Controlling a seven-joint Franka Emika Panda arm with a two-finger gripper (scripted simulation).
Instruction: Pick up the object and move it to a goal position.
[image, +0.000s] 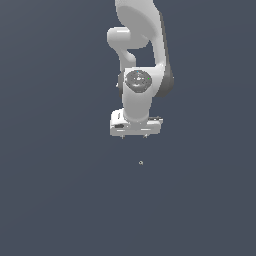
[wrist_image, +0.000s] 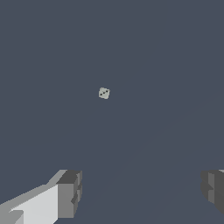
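Surface (image: 55, 200): flat, uniform dark slate grey, filling both views; no edges, walls or markings visible.
Arm (image: 142, 55): white, hanging from above, centre of the exterior view.
Gripper (image: 134, 136): fingers (wrist_image: 70, 192) spread wide, holding nothing.
Object (image: 141, 162): tiny pale speck with dark dots, on the surface below the gripper, slightly toward the exterior view's right, apart from it.

A flat, uniform dark slate-grey surface (image: 55, 200) fills the whole exterior view. Just below the frame's centre lies a tiny pale grey roundish speck with a darker centre (image: 141, 162), the only thing resting on it.
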